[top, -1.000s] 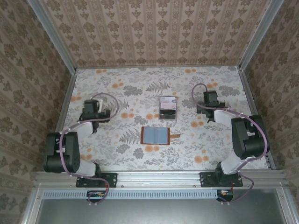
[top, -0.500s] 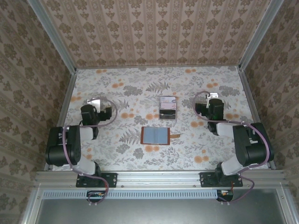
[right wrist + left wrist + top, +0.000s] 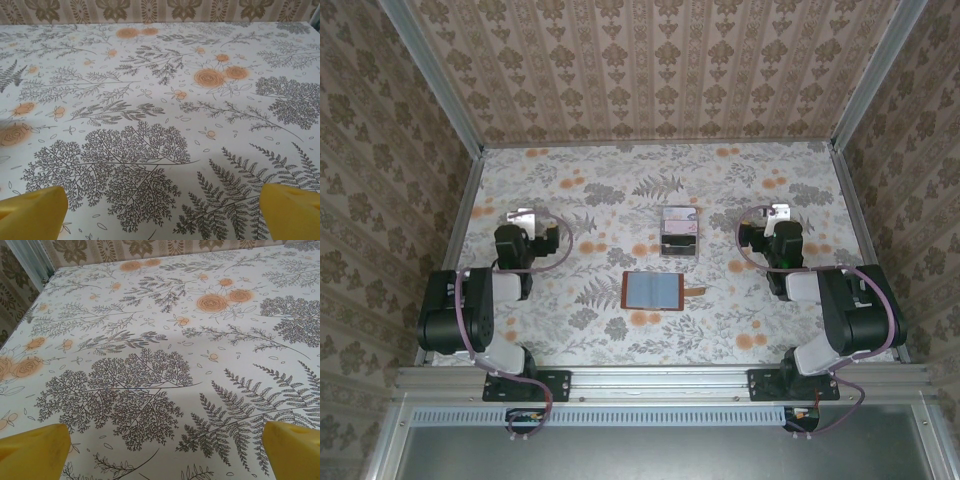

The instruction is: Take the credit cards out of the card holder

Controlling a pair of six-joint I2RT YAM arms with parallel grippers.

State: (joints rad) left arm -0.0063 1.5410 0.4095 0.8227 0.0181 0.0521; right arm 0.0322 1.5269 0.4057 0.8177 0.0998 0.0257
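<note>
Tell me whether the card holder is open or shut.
Open: the card holder lies spread flat, its grey-blue inner lining facing up.

the gripper (image 3: 162, 214) hangs over the table (image 3: 160, 105), its two yellow fingers (image 3: 32, 212) showing at the bottom corners of the view, spread wide with the printed surface between them. the table is white, patterned with grey ferns and branching shrubs and scattered orange roses (image 3: 209, 77). at its far edge it meets a wall (image 3: 150, 9) of beige wallpaper with brown ornaments.
</note>
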